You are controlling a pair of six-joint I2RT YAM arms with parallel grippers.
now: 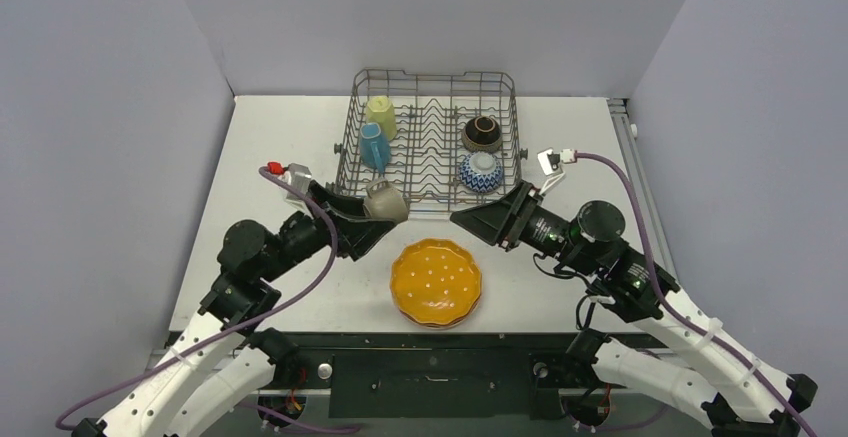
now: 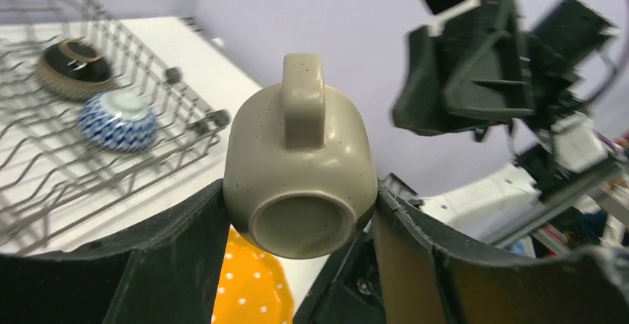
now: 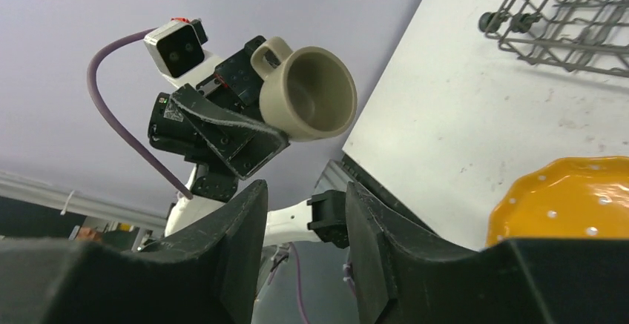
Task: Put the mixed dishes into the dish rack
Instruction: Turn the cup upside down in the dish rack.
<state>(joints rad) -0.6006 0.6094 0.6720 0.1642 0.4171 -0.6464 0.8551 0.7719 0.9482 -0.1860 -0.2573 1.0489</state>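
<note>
My left gripper [image 1: 375,219] is shut on a plain grey-beige mug [image 1: 385,200], held in the air in front of the dish rack [image 1: 435,74]. In the left wrist view the mug [image 2: 300,168] lies on its side between the fingers, base toward the camera and handle up. My right gripper [image 1: 462,219] is open and empty, facing the mug from the right with a gap between them. The right wrist view looks into the mug's mouth [image 3: 308,94]. An orange dotted plate [image 1: 436,280] lies on the table below both grippers.
The rack holds a pale-yellow mug [image 1: 381,115], a blue mug [image 1: 374,145], a dark brown bowl [image 1: 481,133] and a blue-white patterned bowl [image 1: 480,171]. Its middle rows of tines stand bare. A darker plate rim shows under the orange plate.
</note>
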